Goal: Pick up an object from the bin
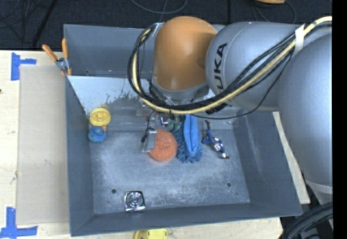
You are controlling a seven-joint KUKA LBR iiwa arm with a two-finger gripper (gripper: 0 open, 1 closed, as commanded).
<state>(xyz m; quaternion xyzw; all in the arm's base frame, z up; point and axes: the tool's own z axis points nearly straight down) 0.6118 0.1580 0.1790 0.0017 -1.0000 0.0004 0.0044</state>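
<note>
My gripper (148, 142) hangs low in the middle of the bin, under the arm's orange cover. Its tip is just left of a round orange spongy ball (164, 148) and seems to touch the ball's edge. Against the ball's right side lies a blue fuzzy brush-like thing (190, 138), upright in the view. A small blue and silver piece (214, 143) lies a little further right.
A yellow and blue toy (99, 124) stands near the bin's left wall. Close to the front wall lies a small shiny metal clip (133, 200). The arm and its cables cover the bin's back right part.
</note>
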